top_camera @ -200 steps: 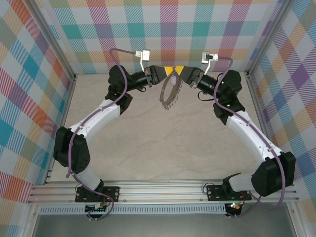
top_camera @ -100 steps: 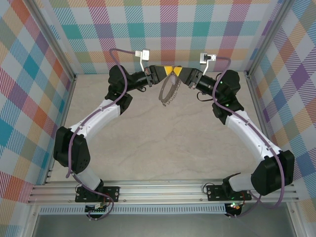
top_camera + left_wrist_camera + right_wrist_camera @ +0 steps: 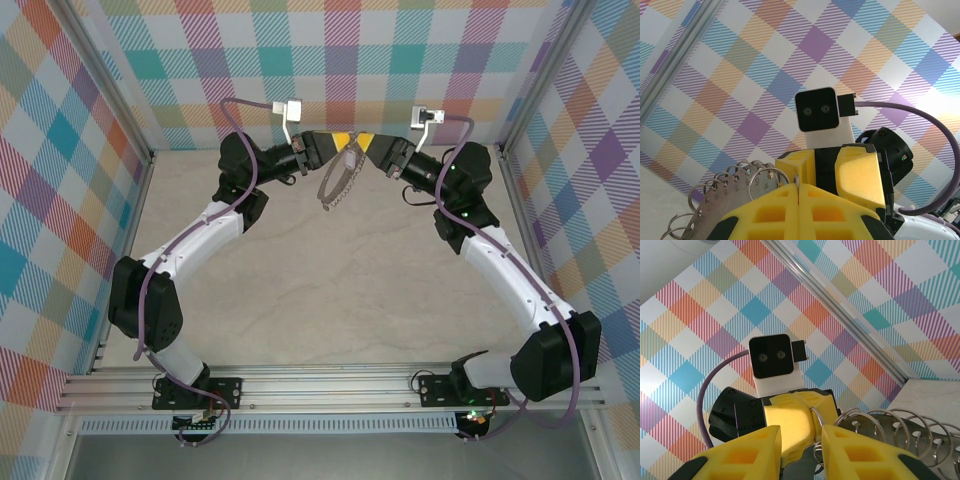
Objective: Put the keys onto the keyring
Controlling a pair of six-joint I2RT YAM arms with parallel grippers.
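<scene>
The keyring (image 3: 337,184) is a grey metal loop with several small rings, and it hangs above the table between the two arms at the back. In the left wrist view my left gripper (image 3: 798,187) is shut, with a thin wire of the keyring (image 3: 722,200) pinched between its yellow fingers. My right gripper (image 3: 800,432) faces it tip to tip, its jaws apart and a ring of the keyring between them. The keyring's other rings (image 3: 900,432) lie just beside its right finger (image 3: 865,455). From above, the left gripper (image 3: 336,143) and the right gripper (image 3: 364,145) almost touch. The keys are out of view.
Plaid walls (image 3: 90,90) close in the back and both sides, with aluminium posts (image 3: 120,100) at the corners. The pale marble tabletop (image 3: 330,290) lies below the raised grippers. An aluminium rail (image 3: 320,385) carries the arm bases at the near edge.
The hanging keyring has swung, and its lower end has moved left and up, so it looks more edge-on. Both grippers stay tip to tip at the back.
</scene>
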